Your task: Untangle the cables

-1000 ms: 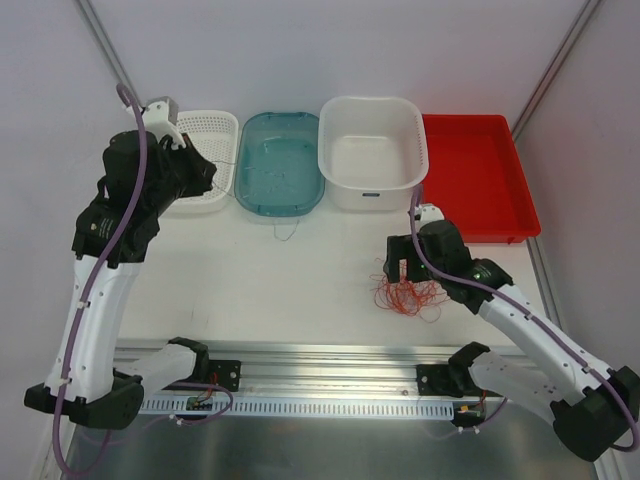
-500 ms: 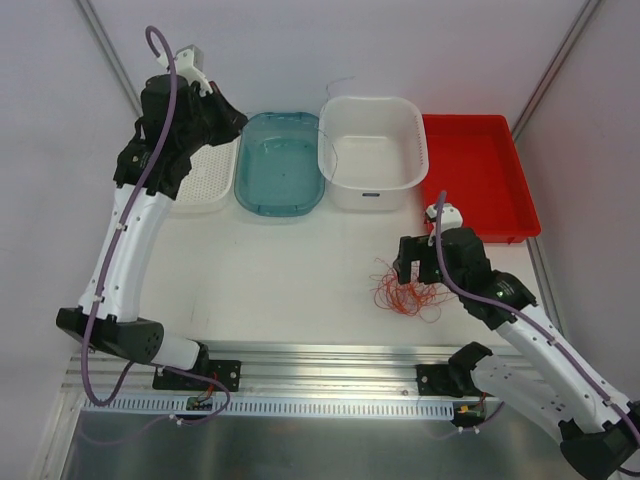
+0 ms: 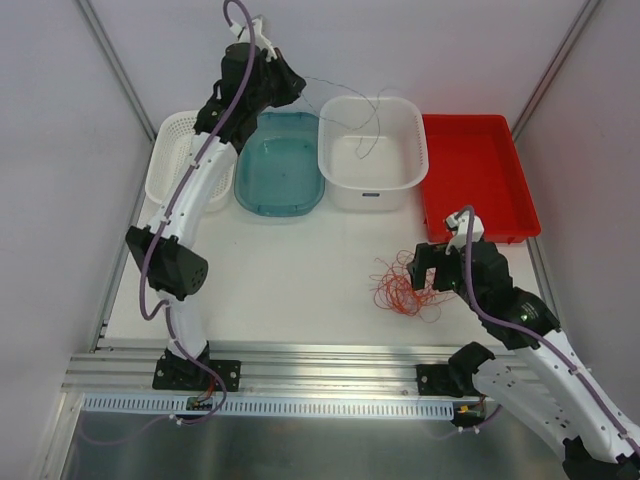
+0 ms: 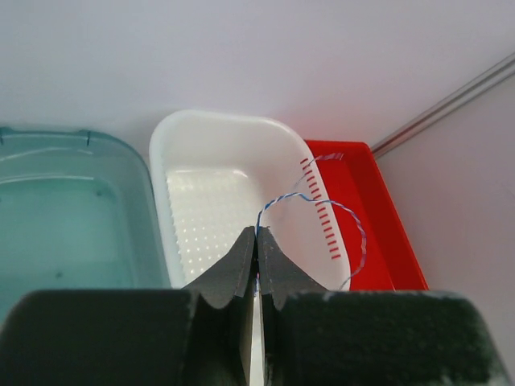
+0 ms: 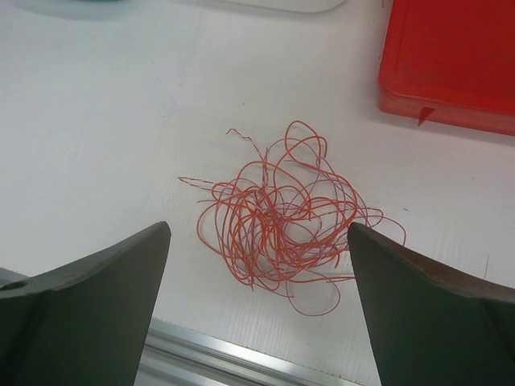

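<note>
A loose tangle of thin red cables point(image 3: 405, 287) lies on the white table at the right front; it also shows in the right wrist view point(image 5: 278, 213). My right gripper point(image 3: 432, 270) hovers just right of and above it, jaws wide open and empty point(image 5: 257, 233). My left gripper point(image 3: 290, 85) is raised high at the back, shut point(image 4: 257, 237) on one hair-thin blue-and-white twisted cable point(image 4: 322, 201). That cable point(image 3: 375, 125) curls out from the jaws and dangles over the white tub.
Along the back stand a white perforated basket point(image 3: 175, 160), a teal tub point(image 3: 280, 190), a white tub point(image 3: 372, 100) and a red tray point(image 3: 480, 175). The red tray's corner point(image 5: 442, 104) is close behind the tangle. An aluminium rail point(image 3: 320, 375) runs along the front edge.
My left arm swung back and right from over the white basket to above the teal and white tubs, carrying the thin cable. My right gripper drew back slightly to the right of the tangle.
</note>
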Robot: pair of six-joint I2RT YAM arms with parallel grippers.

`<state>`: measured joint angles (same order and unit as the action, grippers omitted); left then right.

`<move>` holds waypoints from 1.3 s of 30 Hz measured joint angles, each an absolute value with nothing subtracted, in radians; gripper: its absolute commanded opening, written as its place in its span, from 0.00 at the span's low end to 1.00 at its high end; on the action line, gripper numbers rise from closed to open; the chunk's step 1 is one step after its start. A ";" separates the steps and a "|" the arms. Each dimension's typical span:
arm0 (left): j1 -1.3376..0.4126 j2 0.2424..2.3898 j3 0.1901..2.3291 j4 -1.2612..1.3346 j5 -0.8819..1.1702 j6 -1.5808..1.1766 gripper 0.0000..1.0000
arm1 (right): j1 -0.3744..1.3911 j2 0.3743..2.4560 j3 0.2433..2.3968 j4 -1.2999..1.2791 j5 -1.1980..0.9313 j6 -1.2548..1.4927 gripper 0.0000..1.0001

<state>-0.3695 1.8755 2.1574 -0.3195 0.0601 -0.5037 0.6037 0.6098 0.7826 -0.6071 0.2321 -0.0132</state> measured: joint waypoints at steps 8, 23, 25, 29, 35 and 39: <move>-0.426 2.111 2.307 -0.228 -0.032 -0.453 0.00 | 0.604 0.566 0.783 -0.653 0.277 -0.020 0.97; -0.504 2.287 2.280 -0.163 -0.026 -0.266 0.24 | 0.604 0.629 0.783 -0.664 0.300 -0.020 0.97; -0.517 2.287 2.273 -0.154 -0.003 -0.239 0.36 | 0.604 0.637 0.783 -0.664 0.300 -0.020 0.97; -0.538 2.285 2.250 -0.125 0.027 -0.206 0.57 | 0.604 0.654 0.783 -0.663 0.298 -0.020 0.97; -0.536 2.237 2.131 -0.116 0.044 -0.186 0.86 | 0.604 0.685 0.783 -0.663 0.282 -0.016 0.97; -0.536 2.135 2.009 -0.114 0.045 -0.197 0.97 | 0.604 0.706 0.783 -0.663 0.276 -0.012 0.97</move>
